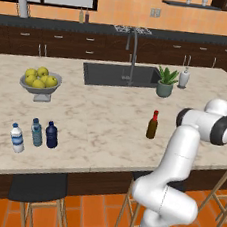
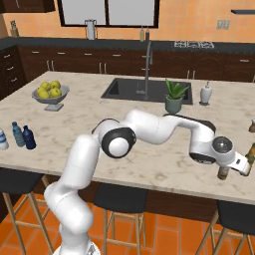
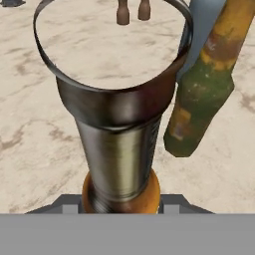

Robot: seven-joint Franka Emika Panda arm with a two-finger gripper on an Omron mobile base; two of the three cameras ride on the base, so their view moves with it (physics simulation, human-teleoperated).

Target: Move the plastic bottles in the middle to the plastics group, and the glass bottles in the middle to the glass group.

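While the slim brown red-capped glass bottle (image 1: 153, 125) was stood upright midway on the beige marble island counter (image 1: 108, 130), the two-finger gripper (image 2: 234, 168) was seen at the counter's right end.
Its fingers were clamped on a dark shiny cylindrical bottle (image 3: 119, 149) with an orange end, beside a mottled green-and-yellow bottle (image 3: 204, 89). The squat navy-blue plastic bottle (image 1: 52, 134) was stood just beside the translucent teal water bottle (image 1: 36, 132) and the clear white-labelled water bottle (image 1: 17, 138). Two tiny brown bottles (image 3: 123, 12) were seen beyond the gripper.

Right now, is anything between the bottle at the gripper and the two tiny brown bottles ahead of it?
Nothing visible. In the hand view, bare counter runs from the dark glass bottle at the gripper to the two tiny brown bottles. A green-and-yellow bottle sits close beside it.
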